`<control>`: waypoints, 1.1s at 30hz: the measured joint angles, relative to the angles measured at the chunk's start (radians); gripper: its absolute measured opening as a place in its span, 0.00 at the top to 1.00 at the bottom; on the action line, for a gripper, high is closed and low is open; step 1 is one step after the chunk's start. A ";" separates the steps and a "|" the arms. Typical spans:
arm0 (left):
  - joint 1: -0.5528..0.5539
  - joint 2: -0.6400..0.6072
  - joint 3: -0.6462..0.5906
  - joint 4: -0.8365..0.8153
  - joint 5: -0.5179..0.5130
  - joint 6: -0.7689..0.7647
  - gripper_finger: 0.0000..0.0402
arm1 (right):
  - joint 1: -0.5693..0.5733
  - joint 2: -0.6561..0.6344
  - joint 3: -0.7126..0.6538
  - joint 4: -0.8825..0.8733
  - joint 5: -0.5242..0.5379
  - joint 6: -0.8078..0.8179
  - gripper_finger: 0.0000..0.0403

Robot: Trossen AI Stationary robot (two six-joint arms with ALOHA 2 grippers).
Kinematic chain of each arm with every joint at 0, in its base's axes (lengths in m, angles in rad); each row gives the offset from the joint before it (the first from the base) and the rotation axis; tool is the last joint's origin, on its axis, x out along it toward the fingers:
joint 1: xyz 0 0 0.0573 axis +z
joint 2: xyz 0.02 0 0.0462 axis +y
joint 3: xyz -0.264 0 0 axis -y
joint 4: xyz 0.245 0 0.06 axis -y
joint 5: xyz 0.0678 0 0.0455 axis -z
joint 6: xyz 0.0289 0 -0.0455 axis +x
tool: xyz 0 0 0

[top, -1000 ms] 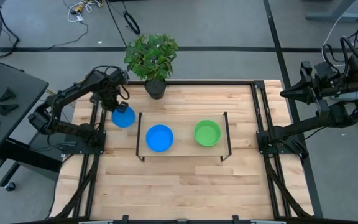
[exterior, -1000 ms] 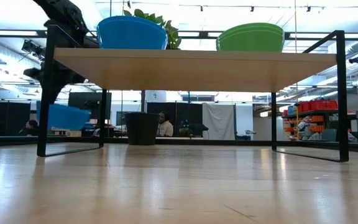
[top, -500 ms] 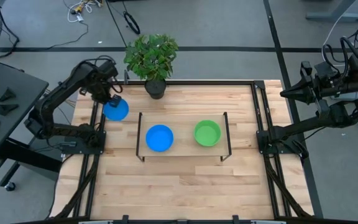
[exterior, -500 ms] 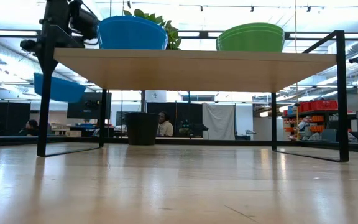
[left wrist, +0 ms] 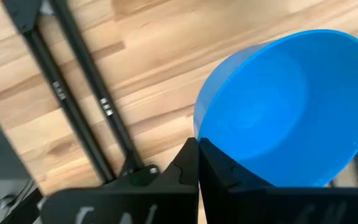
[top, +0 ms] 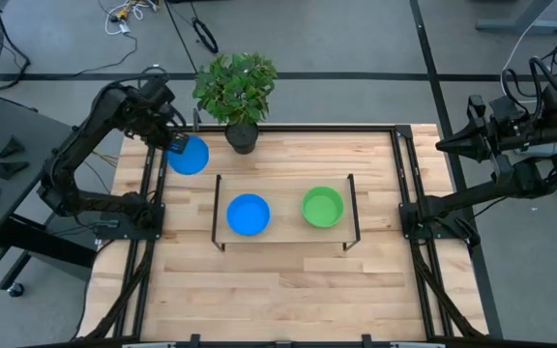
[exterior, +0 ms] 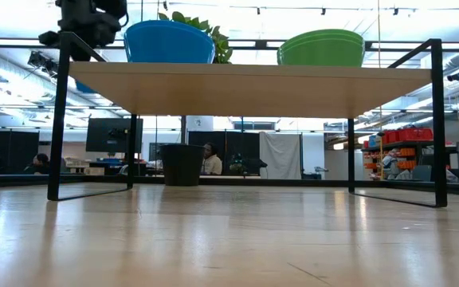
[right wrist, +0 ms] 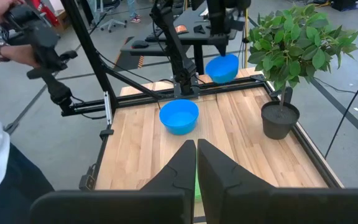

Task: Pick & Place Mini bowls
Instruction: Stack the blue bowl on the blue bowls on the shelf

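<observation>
Left pincer (top: 174, 145) clamped on blue mini bowl (top: 189, 155) rim, lifted over table (top: 288, 280) far-left. Keep it level, centre over blue stack (top: 249, 214) on shelf (top: 283, 235). Right pincer (right wrist: 196, 148) together, parked right.

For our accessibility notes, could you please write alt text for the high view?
The left gripper holds a blue mini bowl above the table's far left corner, beside a potted plant. A blue bowl and green bowl sit on a small shelf; the right arm waits off-table.
</observation>
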 joint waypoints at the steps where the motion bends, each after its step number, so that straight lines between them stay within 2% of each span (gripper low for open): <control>1: -0.006 0.000 0.015 -0.001 0.013 -0.001 1.00 | 0.000 0.000 0.000 0.000 0.000 0.000 0.95; 13: -0.132 0.000 0.138 0.000 0.127 -0.045 1.00 | 0.000 0.000 0.000 0.000 0.000 0.000 0.95; 22: -0.288 0.019 0.145 0.046 0.146 -0.096 1.00 | 0.000 0.000 0.000 0.000 0.000 0.000 0.95; 33: -0.454 0.105 0.145 0.179 0.245 -0.116 1.00 | 0.000 0.000 0.000 0.000 0.000 0.000 0.95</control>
